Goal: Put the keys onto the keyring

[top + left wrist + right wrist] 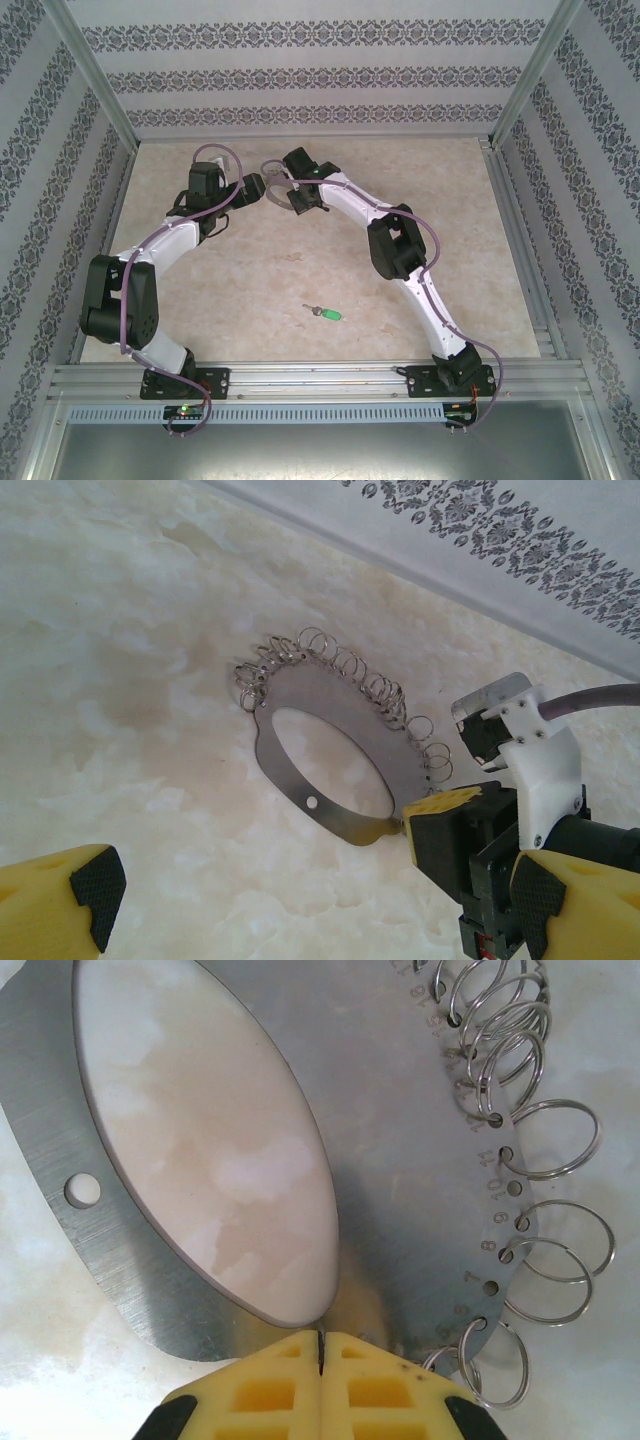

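Keyring (pixel 330 692) rim is sitting pinched in right hand (pixel 320 1352); left hand (pixel 310 908) is gaping wide nearby; key (pixel 325 313) is lying well apart on worktop (pixel 250 335).

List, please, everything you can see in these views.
key: one, green head and silver blade, on the table near the front, between the arms.
keyring: one, grey metal oval plate, far middle of the table.
rings: many, silver, along one edge of the keyring.
table: one, beige marble.
walls: white with grey pattern, around the table.
left gripper: one, yellow fingers, open, beside the keyring.
right gripper: one, yellow fingers, shut on the keyring's end.
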